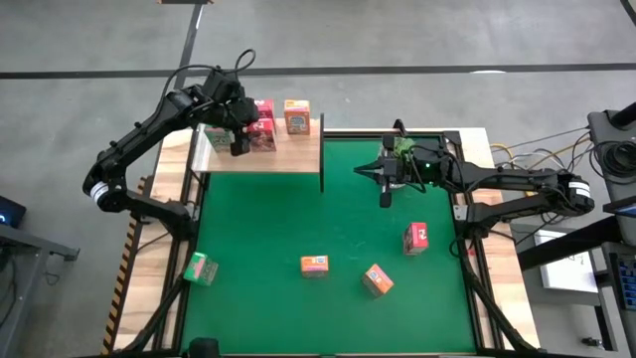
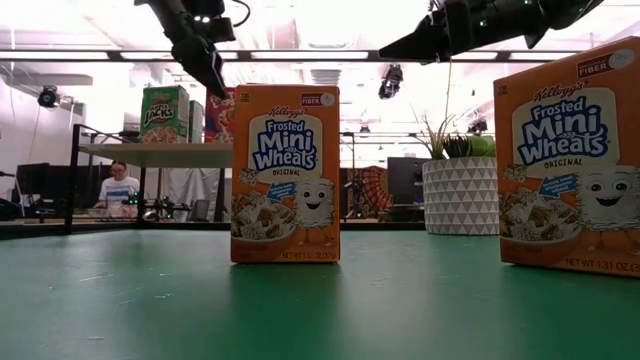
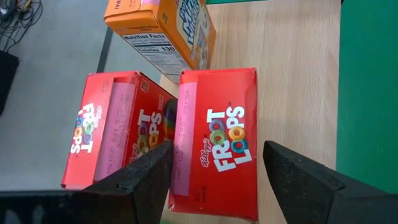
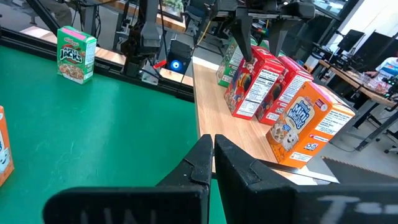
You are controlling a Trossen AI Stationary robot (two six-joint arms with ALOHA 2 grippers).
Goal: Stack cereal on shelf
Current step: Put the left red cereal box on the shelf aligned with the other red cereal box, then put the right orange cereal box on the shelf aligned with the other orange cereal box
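Note:
The light-wood shelf [image 1: 268, 159] stands at the table's far left. On it stand two red cereal boxes [image 3: 217, 143] [image 3: 112, 137], an orange box [image 3: 161, 31] and two green boxes [image 2: 165, 115], all upright on their bases. My left gripper [image 3: 217, 146] is open and points down over the nearer red box, with one finger [image 3: 143, 174] on each side of its top. My right gripper [image 4: 213, 140] is shut and held level above the green table [image 1: 298, 219], right of the shelf, with nothing in it.
On the green table stand a green box [image 1: 201, 267], two orange boxes [image 1: 314, 265] [image 1: 377, 280] and a red box [image 1: 415, 238]. A white plant pot [image 2: 460, 195] sits at the far edge behind my right gripper. A person [image 2: 118, 187] sits in the room beyond.

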